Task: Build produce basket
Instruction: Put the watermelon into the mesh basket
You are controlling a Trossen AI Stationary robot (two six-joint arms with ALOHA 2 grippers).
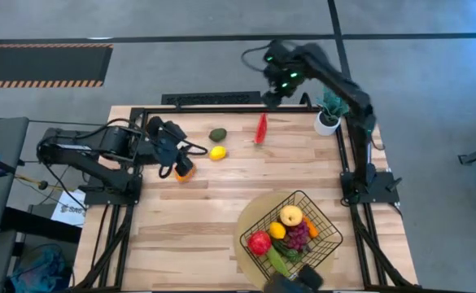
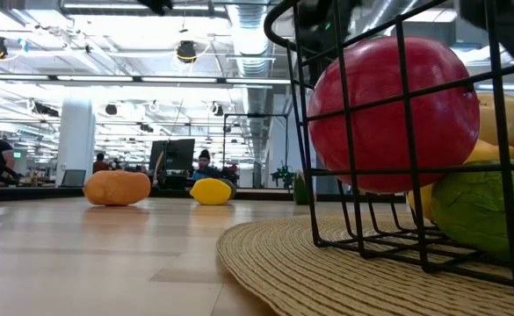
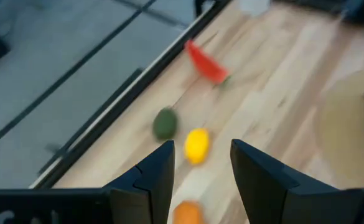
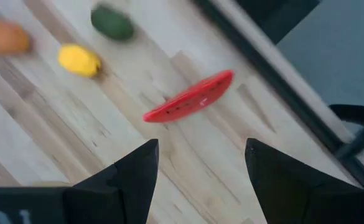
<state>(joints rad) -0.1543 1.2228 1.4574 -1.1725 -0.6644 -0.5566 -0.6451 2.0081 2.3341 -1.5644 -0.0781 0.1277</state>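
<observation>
The black wire basket [image 1: 303,244] stands on a round tan mat [image 2: 309,263] at the table's near right. It holds a red apple [image 2: 388,114], a pear [image 1: 291,215], grapes and other produce. Loose on the wood lie an orange [image 1: 184,170], a lemon [image 1: 218,152], an avocado [image 1: 217,134] and a red watermelon slice [image 4: 191,98]. My left gripper [image 3: 201,144] hangs open above the orange [image 3: 186,213], at the table's left, holding nothing. My right gripper [image 4: 201,143] is open in the air by the far edge, just beyond the watermelon slice [image 1: 261,128].
A small green plant in a white pot [image 1: 328,116] stands at the far right corner, beside the right arm. A black rail [image 1: 205,99] runs along the far edge. Bare wood lies between the loose fruit and the basket. People sit in the room behind.
</observation>
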